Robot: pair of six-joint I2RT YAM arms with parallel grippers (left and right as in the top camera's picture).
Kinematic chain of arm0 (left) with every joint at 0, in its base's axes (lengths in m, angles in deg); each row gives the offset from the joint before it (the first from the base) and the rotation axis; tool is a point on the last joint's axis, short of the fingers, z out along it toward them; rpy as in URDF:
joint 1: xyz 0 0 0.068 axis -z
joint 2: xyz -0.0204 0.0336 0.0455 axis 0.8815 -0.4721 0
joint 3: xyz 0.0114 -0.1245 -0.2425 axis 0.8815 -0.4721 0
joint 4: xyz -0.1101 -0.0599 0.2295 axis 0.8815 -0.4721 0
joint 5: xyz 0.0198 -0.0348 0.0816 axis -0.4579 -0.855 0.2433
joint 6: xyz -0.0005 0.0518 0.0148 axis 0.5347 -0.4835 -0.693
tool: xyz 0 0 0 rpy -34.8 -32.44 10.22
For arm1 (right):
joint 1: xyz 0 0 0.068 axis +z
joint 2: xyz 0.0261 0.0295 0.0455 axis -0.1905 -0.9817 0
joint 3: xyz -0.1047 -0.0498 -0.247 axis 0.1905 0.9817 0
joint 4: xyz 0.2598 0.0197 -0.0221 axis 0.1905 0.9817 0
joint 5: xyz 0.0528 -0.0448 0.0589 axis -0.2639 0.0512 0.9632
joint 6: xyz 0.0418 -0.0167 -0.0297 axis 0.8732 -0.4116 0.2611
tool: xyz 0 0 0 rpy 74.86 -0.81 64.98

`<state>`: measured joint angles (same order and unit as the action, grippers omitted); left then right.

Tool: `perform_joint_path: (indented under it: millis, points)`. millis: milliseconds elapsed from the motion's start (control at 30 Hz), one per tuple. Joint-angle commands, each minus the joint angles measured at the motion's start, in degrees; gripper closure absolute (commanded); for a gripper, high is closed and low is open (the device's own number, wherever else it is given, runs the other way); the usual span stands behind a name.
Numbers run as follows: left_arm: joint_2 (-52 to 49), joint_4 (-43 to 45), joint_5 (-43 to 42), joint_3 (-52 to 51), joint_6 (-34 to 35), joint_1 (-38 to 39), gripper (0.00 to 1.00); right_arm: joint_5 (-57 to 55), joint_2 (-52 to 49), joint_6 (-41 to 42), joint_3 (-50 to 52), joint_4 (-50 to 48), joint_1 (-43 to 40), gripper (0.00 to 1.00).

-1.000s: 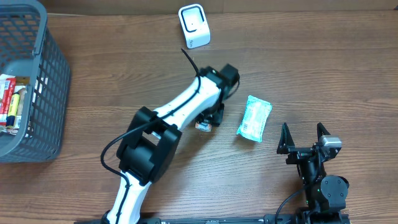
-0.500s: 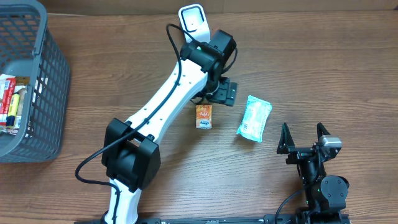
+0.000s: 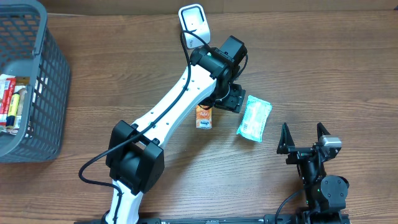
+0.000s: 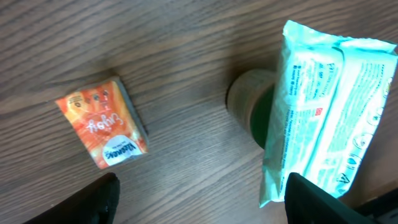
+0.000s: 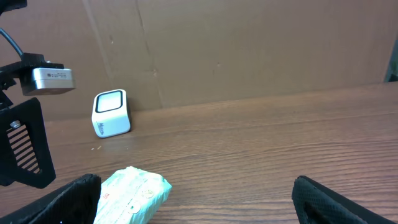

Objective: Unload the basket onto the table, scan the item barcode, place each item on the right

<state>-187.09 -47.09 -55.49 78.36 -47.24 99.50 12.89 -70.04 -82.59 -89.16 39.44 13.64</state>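
A small orange packet [image 3: 203,116] lies flat on the wooden table, and a pale green wipes pack [image 3: 254,117] lies just right of it. The white barcode scanner [image 3: 194,25] stands at the table's far edge. My left gripper [image 3: 230,98] hovers open above the gap between the two items, holding nothing. From the left wrist, the orange packet [image 4: 102,130] is at the left and the wipes pack [image 4: 329,118] at the right, with bare wood between the open gripper [image 4: 202,205] fingers. My right gripper [image 3: 303,134] rests open near the front edge, to the right of the wipes pack [image 5: 130,193].
A grey basket [image 3: 43,81] holding several packaged goods stands at the far left. The left arm stretches diagonally from the front centre towards the scanner [image 5: 111,113]. A brown cardboard wall backs the table.
The left gripper let go of the orange packet, which now lies on the table. It rose and moved right, towards the wipes pack. The right arm has not moved.
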Motion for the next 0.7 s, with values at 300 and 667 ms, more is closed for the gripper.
perform_joint_path:
  millis: [300,667]
  points:
    - [-0.26,1.05,-6.75,-0.31,-2.73,3.61,0.21,-0.09,0.57,-0.20,0.61,-0.35,-0.15,0.00]
    - [-0.26,3.89,-1.77,-0.33,-1.46,9.05,0.18,-0.09,0.57,-0.20,0.61,-0.37,-0.15,0.00]
